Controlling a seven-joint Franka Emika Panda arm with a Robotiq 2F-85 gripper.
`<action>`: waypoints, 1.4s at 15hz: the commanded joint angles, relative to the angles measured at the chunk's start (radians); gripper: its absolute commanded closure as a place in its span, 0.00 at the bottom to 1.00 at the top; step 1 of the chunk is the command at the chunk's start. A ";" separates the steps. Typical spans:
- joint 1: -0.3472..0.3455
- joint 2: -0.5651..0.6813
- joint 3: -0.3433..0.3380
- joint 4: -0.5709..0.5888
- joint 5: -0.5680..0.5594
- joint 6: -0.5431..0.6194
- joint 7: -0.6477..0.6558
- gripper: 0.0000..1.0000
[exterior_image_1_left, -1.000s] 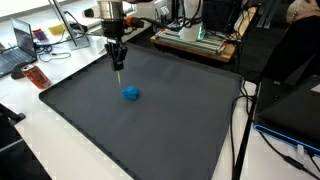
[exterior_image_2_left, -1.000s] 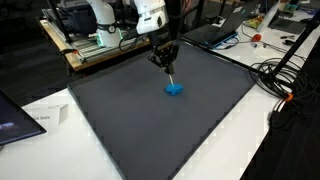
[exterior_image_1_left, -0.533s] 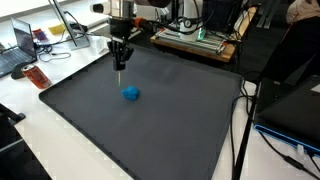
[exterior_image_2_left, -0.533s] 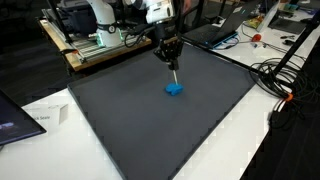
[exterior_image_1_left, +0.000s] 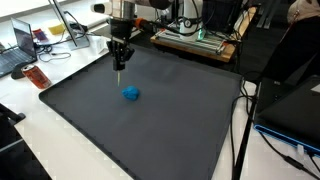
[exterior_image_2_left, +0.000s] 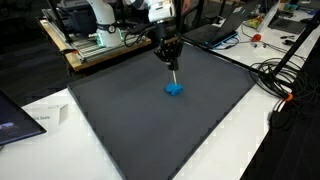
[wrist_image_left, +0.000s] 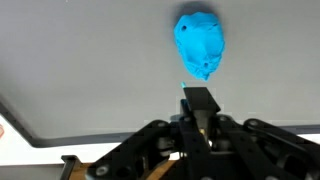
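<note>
Shifted slightly back from blue lump (exterior_image_1_left: 131, 93) since a second ago. Holds tool (exterior_image_2_left: 169, 58) clamped on thin pen (exterior_image_2_left: 174, 74), tip raised near lump on desk mat (exterior_image_1_left: 180, 130). Judged hovering; calls next for steady, aligned descent.

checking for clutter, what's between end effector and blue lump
Bare dark mat up to the blue lump, plus the thin stick the end effector holds; wrist view shows it.

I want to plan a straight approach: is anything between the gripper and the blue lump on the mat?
Nothing visible. The gripper, shut on a thin rod, hangs over the dark mat beside the blue lump. Only mat surface shows between them.
</note>
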 joint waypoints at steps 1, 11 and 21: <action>0.140 -0.018 -0.149 -0.009 -0.215 -0.005 0.178 0.97; 0.463 -0.027 -0.368 0.040 -0.696 -0.181 0.576 0.97; 0.371 -0.002 -0.020 0.145 -0.991 -0.549 0.845 0.97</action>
